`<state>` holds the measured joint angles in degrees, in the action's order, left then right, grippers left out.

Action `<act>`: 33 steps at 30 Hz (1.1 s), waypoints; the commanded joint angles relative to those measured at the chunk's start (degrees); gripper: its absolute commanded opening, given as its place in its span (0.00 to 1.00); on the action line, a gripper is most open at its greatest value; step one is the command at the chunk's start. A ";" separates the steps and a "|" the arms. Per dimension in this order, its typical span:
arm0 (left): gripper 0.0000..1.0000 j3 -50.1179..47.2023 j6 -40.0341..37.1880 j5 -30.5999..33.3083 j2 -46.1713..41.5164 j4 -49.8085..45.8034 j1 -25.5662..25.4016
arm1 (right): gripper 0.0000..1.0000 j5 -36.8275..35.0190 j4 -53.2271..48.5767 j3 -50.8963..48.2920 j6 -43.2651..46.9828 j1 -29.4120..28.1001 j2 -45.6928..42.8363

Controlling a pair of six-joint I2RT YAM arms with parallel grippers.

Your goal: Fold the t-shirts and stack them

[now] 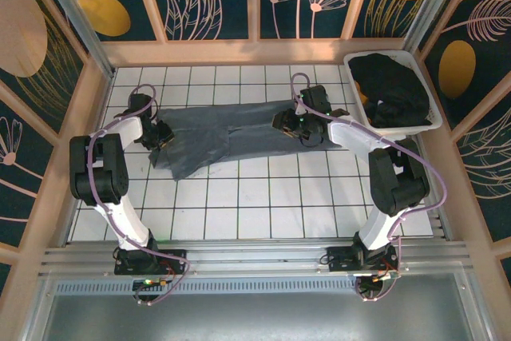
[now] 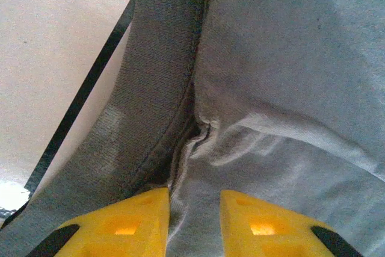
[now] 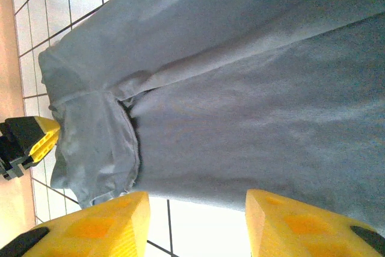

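Clearly early: nothing folded or stacked. One slate blue-grey fabric t-shirt [image 1: 231, 137] lies spread across the white tiled tabletop [image 1: 255, 197]; black shirts [image 1: 391, 89] are heaped in the white plastic bin [image 1: 403, 130]. Partly open, the left gripper [image 2: 194, 200] is just over a fabric fold beside a seam. About half open, the right gripper [image 3: 198, 200] sits at the shirt's edge, apparently holding nothing.

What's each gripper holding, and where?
Left gripper holds nothing yet, partly open over the blue-grey t-shirt beside its ribbed band; right gripper stands open, gripping nothing.
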<state>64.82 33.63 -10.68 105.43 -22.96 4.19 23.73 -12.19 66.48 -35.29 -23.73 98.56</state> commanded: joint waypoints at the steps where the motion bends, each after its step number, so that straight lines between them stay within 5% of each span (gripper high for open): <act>1: 0.29 -0.66 -0.57 0.23 0.84 -0.20 -0.15 | 0.46 0.54 0.32 0.87 0.31 -0.46 0.85; 29: 0.18 2.16 -1.46 2.06 -0.35 -4.45 -3.48 | 0.47 0.62 0.67 0.93 0.13 -0.45 1.58; 33: 0.11 2.25 -1.89 3.00 -0.05 -4.68 -3.55 | 0.47 0.71 0.67 0.93 0.22 -0.46 1.80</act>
<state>65.82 32.86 -9.32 105.71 -25.76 0.82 23.73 -12.16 66.48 -35.29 -23.73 99.44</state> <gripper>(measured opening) 0.123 0.465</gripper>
